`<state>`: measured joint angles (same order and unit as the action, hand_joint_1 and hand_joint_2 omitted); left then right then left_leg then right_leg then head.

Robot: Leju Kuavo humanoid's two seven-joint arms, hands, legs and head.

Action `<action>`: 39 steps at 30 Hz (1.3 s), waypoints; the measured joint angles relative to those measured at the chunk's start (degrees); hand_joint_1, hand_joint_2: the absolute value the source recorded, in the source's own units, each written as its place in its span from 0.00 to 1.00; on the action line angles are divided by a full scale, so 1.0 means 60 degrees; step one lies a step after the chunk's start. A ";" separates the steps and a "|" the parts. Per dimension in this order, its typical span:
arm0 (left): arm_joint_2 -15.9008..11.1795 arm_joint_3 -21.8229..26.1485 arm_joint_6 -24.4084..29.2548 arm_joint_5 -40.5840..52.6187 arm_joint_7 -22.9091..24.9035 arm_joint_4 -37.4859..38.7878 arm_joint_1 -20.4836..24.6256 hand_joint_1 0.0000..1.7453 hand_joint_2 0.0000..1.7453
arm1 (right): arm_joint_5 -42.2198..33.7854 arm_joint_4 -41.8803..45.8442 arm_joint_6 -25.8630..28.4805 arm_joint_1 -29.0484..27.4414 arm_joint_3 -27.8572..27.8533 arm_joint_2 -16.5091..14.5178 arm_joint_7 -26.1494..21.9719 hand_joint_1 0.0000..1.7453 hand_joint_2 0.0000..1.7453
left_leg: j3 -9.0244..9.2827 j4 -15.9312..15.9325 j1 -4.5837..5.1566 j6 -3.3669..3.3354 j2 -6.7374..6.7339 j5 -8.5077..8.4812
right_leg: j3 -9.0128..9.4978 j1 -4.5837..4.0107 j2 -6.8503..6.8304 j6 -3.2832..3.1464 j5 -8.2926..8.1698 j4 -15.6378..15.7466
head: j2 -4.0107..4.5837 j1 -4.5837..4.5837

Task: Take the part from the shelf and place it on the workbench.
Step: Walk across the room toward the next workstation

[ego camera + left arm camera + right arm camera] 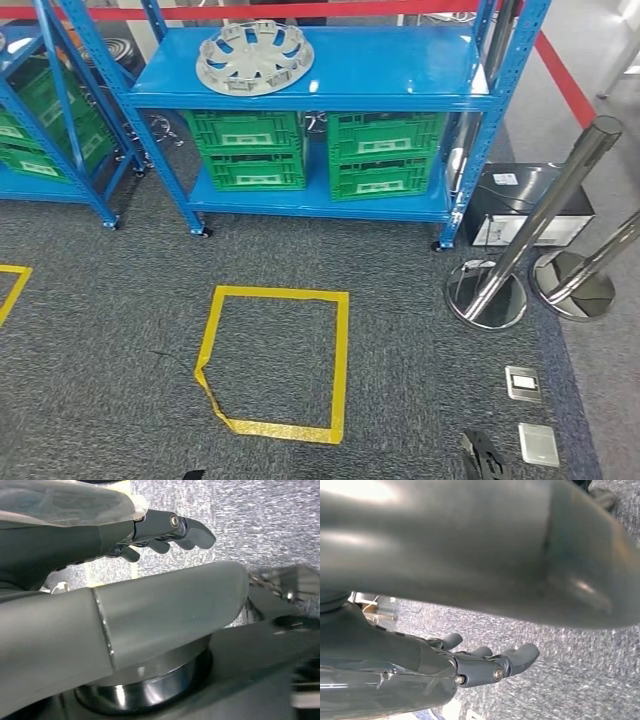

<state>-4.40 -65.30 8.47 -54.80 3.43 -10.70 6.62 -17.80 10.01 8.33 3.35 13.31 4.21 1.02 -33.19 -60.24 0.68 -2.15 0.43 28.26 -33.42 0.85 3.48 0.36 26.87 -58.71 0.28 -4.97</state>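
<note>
The part, a round grey slotted disc [254, 56], lies flat on the top deck of the blue shelf [392, 72] ahead of me, toward its left half. My left hand [166, 530] hangs low over grey carpet, its fingers stretched out with nothing in them. My right hand [490, 665] also hangs over the carpet, fingers straight and apart, holding nothing. A dark tip of the right hand [483, 458] shows at the bottom edge of the head view, far from the shelf.
Four green crates [247, 148] [383, 152] fill the shelf's lower deck. A yellow tape square [275, 362] marks the carpet in front. Chrome stanchions [521, 250] [589, 270] with a red belt and a black box [528, 200] stand at the right. Another blue rack [45, 130] is at the left.
</note>
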 joint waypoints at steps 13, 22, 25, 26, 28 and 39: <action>0.0058 -0.0012 -0.0002 -0.0003 0.0011 0.0002 0.0015 0.00 0.00 | -0.0009 -0.0003 0.0053 -0.0005 0.0095 0.0002 0.0001 0.00 0.00 | 0.0549 0.1176 -0.0035 0.0066 -0.0260 -0.0422 | -0.0582 0.0005 -0.0516 0.0428 0.0773 -0.1697 | 0.0000 0.0289; 0.0070 -0.0015 0.0019 -0.0014 -0.0008 0.0002 0.0020 0.00 0.00 | -0.0024 0.0000 0.0022 0.0001 0.0107 0.0009 -0.0067 0.00 0.00 | 0.0528 0.0981 -0.0015 0.0116 -0.0296 -0.0294 | 0.0457 -0.0038 -0.0575 0.0176 0.0058 0.0411 | 0.0000 0.0356; 0.0070 -0.0015 0.0078 -0.0033 -0.0079 0.0002 0.0019 0.00 0.00 | -0.0056 0.0000 0.0014 0.0004 0.0107 0.0009 -0.0093 0.00 0.00 | 0.0538 0.1012 -0.0037 0.0178 -0.0296 -0.0314 | 0.0455 -0.0063 -0.0576 0.0130 0.0065 0.0410 | 0.0000 0.0349; 0.0070 -0.0015 0.0099 -0.0035 -0.0114 0.0002 0.0018 0.00 0.00 | -0.0064 0.0000 0.0014 0.0004 0.0107 0.0009 -0.0094 0.00 0.00 | 0.0539 0.1019 -0.0042 0.0205 -0.0296 -0.0319 | 0.0454 -0.0067 -0.0577 0.0122 0.0064 0.0409 | 0.0000 0.0350; 0.0070 -0.0015 0.0118 -0.0036 -0.0173 0.0003 0.0019 0.00 0.00 | -0.0097 0.0000 0.0014 0.0004 0.0107 0.0009 -0.0097 0.00 0.00 | 0.0540 0.1030 -0.0050 0.0252 -0.0296 -0.0326 | 0.0451 -0.0075 -0.0577 0.0106 0.0064 0.0408 | 0.0000 0.0352; 0.0067 -0.0015 0.0278 -0.0135 -0.0075 0.0004 0.0019 0.00 0.00 | -0.0218 0.0000 0.0056 0.0005 0.0158 0.0009 -0.0046 0.00 0.00 | 0.0537 0.1033 -0.0051 0.0336 -0.0295 -0.0328 | 0.0461 -0.0054 -0.0578 0.0087 0.0059 0.0416 | 0.0000 0.0413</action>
<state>-3.99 -65.40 10.14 -55.61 2.98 -10.68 6.73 -19.10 10.01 8.67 3.38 14.26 4.26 0.74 -29.97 -54.04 0.37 -0.13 -1.34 26.30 -30.65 0.53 0.01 0.89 27.22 -56.22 0.28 -2.49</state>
